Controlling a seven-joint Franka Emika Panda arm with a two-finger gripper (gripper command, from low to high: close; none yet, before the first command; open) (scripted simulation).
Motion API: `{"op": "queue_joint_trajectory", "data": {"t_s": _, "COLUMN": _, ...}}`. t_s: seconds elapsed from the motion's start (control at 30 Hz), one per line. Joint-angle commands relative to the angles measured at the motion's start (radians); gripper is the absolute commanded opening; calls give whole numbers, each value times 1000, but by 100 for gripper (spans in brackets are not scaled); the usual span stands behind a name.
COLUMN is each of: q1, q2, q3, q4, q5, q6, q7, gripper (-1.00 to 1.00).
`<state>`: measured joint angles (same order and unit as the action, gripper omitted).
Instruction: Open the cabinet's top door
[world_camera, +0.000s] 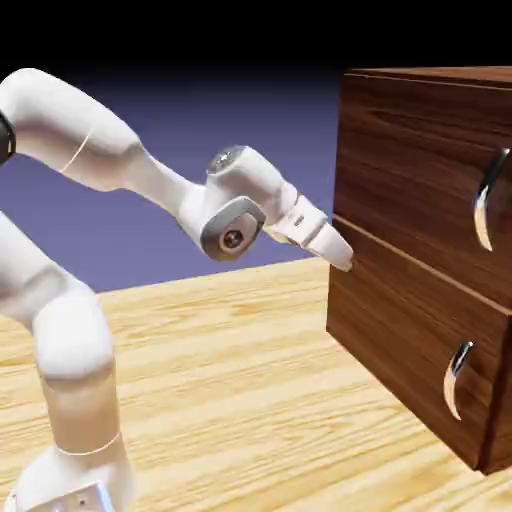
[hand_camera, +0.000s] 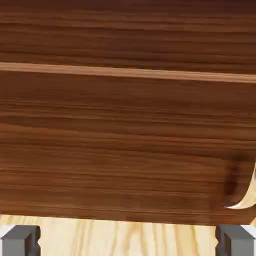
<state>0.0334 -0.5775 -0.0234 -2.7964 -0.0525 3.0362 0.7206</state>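
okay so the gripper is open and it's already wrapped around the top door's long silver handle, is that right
Not quite. The gripper is open, but it holds nothing: in the exterior view it sits near the cabinet's left front edge, far from the top door's handle, which stays untouched at the right.

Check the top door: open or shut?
Shut. The top door sits flush with the cabinet front; the pincer is clear of its handle.
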Motion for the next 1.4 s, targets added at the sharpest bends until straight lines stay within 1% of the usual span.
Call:
{"op": "queue_joint_trajectory", "data": {"t_s": 0.0, "q1": 18, "q2": -6, "q3": -19, "q4": 11, "q5": -44, "q6": -1, "q7": -17, "gripper": 0}}
{"op": "queue_joint_trajectory", "data": {"t_s": 1.37, "q1": 745, "q2": -261, "q3": -816, "q4": 475, "q5": -1827, "q6": -28, "q7": -711, "gripper": 0}}
